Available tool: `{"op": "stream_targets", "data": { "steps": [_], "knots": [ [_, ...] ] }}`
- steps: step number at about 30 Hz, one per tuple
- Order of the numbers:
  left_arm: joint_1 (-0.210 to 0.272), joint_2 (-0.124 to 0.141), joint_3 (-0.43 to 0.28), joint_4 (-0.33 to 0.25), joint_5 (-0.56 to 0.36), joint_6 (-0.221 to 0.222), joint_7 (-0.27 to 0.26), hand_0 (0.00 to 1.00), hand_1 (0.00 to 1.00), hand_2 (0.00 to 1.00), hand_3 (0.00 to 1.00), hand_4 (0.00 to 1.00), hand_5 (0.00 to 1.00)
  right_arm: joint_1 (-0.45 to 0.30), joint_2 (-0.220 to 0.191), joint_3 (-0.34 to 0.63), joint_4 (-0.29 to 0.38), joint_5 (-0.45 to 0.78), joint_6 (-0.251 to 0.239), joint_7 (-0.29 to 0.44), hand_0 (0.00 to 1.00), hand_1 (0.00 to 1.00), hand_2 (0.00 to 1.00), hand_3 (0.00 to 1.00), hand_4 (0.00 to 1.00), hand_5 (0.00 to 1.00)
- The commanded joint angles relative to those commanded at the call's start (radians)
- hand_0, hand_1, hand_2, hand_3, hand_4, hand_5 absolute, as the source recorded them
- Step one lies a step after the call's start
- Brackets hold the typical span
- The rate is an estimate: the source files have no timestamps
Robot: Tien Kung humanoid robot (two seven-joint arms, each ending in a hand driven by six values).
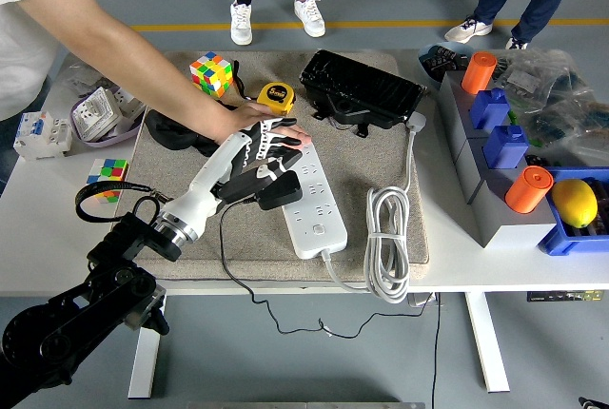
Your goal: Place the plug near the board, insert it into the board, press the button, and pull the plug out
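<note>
Left hand pinches the black plug over the power strip; a person's hand presses the strip's far end, tape measure behind.

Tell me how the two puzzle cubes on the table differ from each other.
The far cube looks larger and sits on the grey mat, next to the yellow tape measure. The near cube looks smaller and rests on the bare white table, left of the mat, partly behind the robot's black cable. Both are multicoloured, and neither is being touched.
</note>
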Motion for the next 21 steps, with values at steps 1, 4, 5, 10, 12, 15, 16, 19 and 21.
{"op": "stream_targets", "data": {
  "steps": [1,4,5,10,12,15,16,19,21],
  "knots": [
    [-0.004,0.002,-0.003,-0.015,0.034,-0.02,0.028,0.272,0.332,0.325,0.829,0.879,0.504,0.0,0.0,0.0,0.0,0.0,0.0,0.0,0.601,0.589,0.544,0.546,0.784,0.253],
    [-0.015,0.01,-0.011,-0.05,0.116,-0.072,0.09,0.14,0.192,0.222,0.886,0.746,0.15,0.002,-0.001,0.001,0.001,0.0,0.001,0.0,0.6,0.589,0.545,0.546,0.784,0.254],
    [-0.021,0.013,-0.012,-0.064,0.149,-0.103,0.124,0.14,0.192,0.222,0.886,0.746,0.15,0.003,-0.001,0.002,0.001,0.0,0.001,0.0,0.6,0.589,0.545,0.546,0.784,0.254],
    [-0.047,0.024,-0.001,-0.096,0.223,-0.205,0.23,0.094,0.097,0.134,0.89,0.735,0.002,0.003,-0.002,0.005,0.002,-0.001,0.001,0.0,0.602,0.59,0.544,0.546,0.785,0.255],
    [-0.056,0.026,0.011,-0.103,0.232,-0.241,0.269,0.094,0.097,0.134,0.89,0.735,0.002,0.002,-0.003,0.005,0.002,-0.001,0.001,0.0,0.602,0.59,0.544,0.546,0.785,0.255],
    [-0.069,0.027,0.031,-0.111,0.243,-0.297,0.332,0.075,0.085,0.13,0.876,0.748,0.002,0.002,-0.004,0.005,0.002,-0.001,0.001,0.0,0.602,0.59,0.544,0.546,0.785,0.256],
    [-0.074,0.026,0.039,-0.113,0.246,-0.313,0.351,0.075,0.085,0.13,0.876,0.748,0.002,0.002,-0.004,0.005,0.002,-0.001,0.002,0.0,0.602,0.59,0.544,0.546,0.785,0.256],
    [-0.084,0.026,0.055,-0.114,0.25,-0.343,0.394,0.075,0.085,0.13,0.876,0.748,0.002,0.002,-0.004,0.005,0.003,-0.001,0.002,0.0,0.602,0.59,0.544,0.546,0.785,0.256],
    [-0.093,0.025,0.071,-0.113,0.26,-0.365,0.43,0.064,0.091,0.138,0.867,0.758,0.002,0.002,-0.004,0.004,0.002,0.0,0.002,0.001,0.602,0.59,0.544,0.546,0.786,0.256]
  ]
}}
